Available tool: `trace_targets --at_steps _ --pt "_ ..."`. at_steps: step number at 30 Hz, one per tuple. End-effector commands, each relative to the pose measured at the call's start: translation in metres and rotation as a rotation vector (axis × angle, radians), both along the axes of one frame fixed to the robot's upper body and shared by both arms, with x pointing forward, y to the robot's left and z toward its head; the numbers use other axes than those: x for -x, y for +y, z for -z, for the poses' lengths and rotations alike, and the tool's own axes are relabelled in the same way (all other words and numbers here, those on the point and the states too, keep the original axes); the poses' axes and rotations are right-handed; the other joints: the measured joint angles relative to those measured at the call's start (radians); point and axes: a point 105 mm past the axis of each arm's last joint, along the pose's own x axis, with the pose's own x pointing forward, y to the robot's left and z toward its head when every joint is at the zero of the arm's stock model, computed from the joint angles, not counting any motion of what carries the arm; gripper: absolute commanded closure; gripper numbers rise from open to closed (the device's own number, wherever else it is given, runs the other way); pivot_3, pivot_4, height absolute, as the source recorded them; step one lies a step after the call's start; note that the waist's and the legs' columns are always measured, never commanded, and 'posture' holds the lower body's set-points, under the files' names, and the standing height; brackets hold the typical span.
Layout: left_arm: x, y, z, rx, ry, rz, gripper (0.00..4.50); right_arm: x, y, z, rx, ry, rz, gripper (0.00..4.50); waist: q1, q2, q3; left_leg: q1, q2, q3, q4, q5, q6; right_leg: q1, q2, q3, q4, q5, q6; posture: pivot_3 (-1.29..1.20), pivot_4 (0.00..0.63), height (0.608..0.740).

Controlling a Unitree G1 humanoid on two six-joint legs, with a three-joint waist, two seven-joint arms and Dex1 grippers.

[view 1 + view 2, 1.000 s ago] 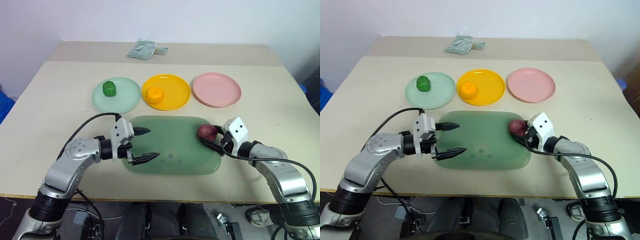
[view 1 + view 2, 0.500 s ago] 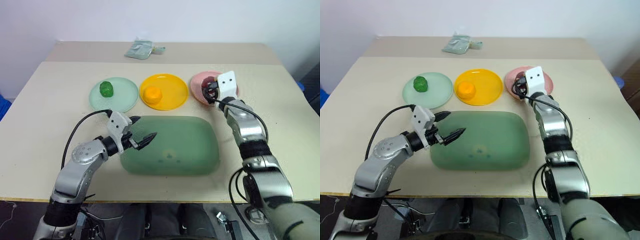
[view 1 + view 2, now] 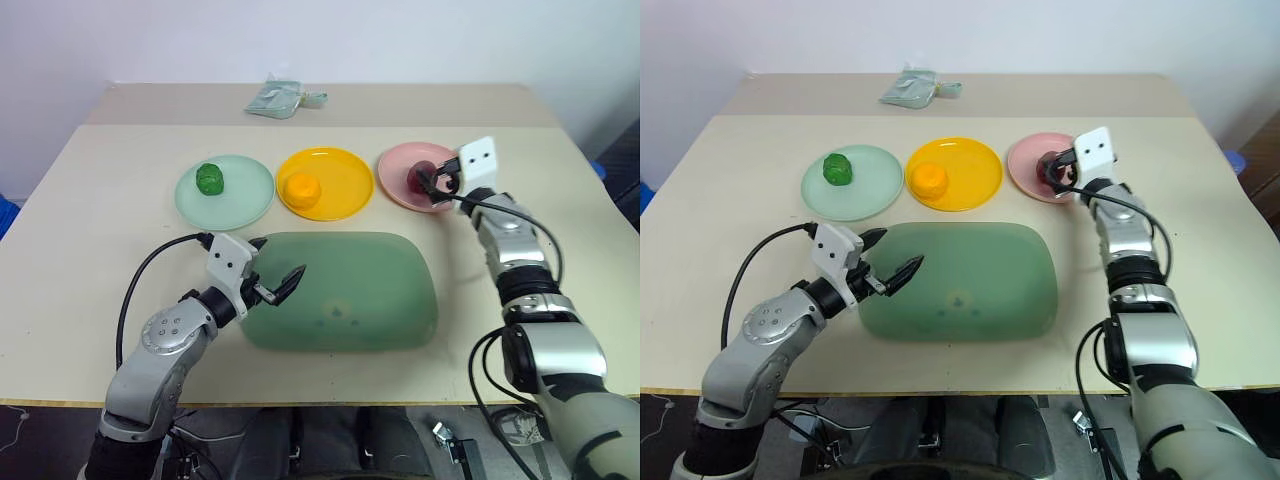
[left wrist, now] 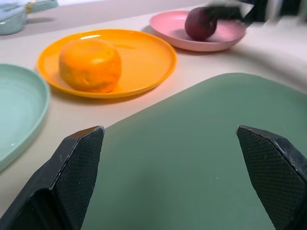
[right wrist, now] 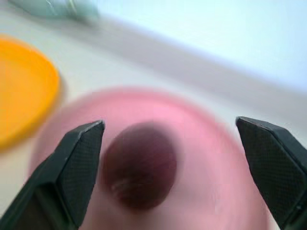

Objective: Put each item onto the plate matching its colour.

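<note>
While the beige table (image 3: pixel 80 230) carries everything, its largest load is the translucent green tray (image 3: pixel 350 290), lying at the near middle with nothing on it. Beyond the tray, three round plates stand in a row across the table: the mint-green plate (image 3: pixel 240 200) on the left, the yellow-orange plate (image 3: pixel 345 180) in the middle and the pink plate (image 3: pixel 398 185) on the right, each just beside the next without touching. At the far edge of the table, well apart from the plates, lies a small crumpled pale-green packet (image 3: pixel 276 100). Over the far left corner of the tray hangs the left gripper (image 3: pixel 272 271), its two black fingers spread wide and empty, pointing across the tray toward the plates. Out at the pink plate's right side is the right gripper (image 3: pixel 1056 170), its fingers spread wide to either side of the reddish-purple fruit (image 5: pixel 139 165) with a gap on both sides, so it has hold of nothing. That fruit sits on the pink plate, near its middle. On the yellow-orange plate, left of centre, rests the orange fruit (image 4: pixel 89 64). Near the left of the mint-green plate sits the bumpy dark green fruit (image 3: pixel 209 178).
</note>
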Motion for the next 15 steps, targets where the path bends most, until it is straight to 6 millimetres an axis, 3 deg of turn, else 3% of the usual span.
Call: trace_targets --at_steps 1,4,7,15 --pt "-0.001 0.016 -0.015 -0.001 -0.065 -0.062 0.00 0.031 -0.003 -0.006 0.022 0.020 -0.195 0.03 0.001 0.000 0.000 0.000 0.000 0.000 0.000 0.000 0.000 0.001 0.000 0.000 0.000 0.000 0.000 0.00 0.150 0.740" --pt "0.001 0.037 -0.014 -0.021 -0.062 -0.111 0.00 0.054 -0.011 0.003 0.049 0.090 -0.264 0.03 -0.001 0.000 0.000 0.001 0.000 0.000 0.000 0.000 0.000 0.001 -0.001 0.000 -0.001 0.000 0.000 0.00 0.150 0.740" --pt "0.005 0.071 -0.008 -0.071 -0.047 -0.186 0.00 0.077 -0.027 0.016 0.053 0.180 -0.303 0.03 -0.002 0.001 0.000 0.000 0.001 0.000 0.000 0.000 0.000 0.000 -0.001 0.000 -0.001 0.000 0.000 0.00 0.150 0.740" --pt "0.019 0.123 0.005 -0.111 -0.010 -0.310 0.00 0.089 -0.051 0.036 0.039 0.290 -0.264 0.03 0.001 0.001 0.000 0.001 0.001 0.000 0.000 -0.001 0.001 0.000 -0.005 0.001 -0.001 -0.001 -0.001 0.00 0.150 0.740"
